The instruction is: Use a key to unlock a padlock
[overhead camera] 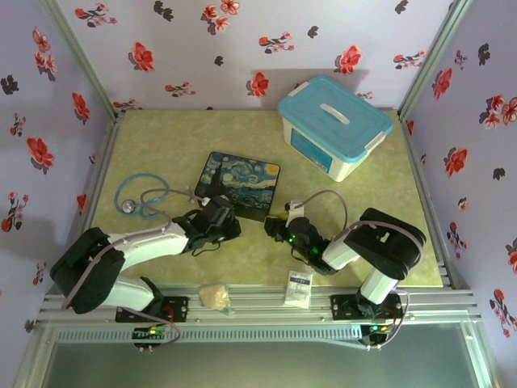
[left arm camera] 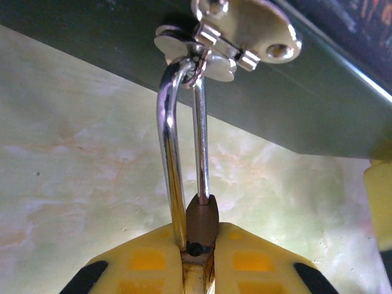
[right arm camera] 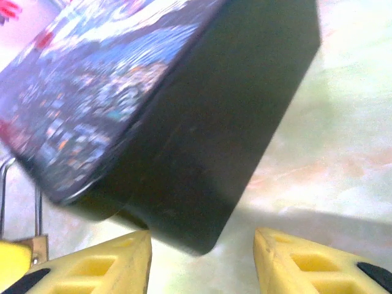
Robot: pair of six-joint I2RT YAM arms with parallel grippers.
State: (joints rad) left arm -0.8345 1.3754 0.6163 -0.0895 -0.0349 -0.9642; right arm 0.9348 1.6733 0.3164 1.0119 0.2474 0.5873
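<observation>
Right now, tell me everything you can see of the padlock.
The padlock is small, with a brass-coloured body and a thin, shiny silver U-shaped shackle. The shackle is threaded through the metal clasp on the tin box, and the body points away from the box's side. The left tool is shut on the body, one yellow finger each side. Whether it is latched I cannot tell.

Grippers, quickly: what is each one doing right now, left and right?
Left gripper: closed on the padlock.
Right gripper: open, holding nothing.
</observation>
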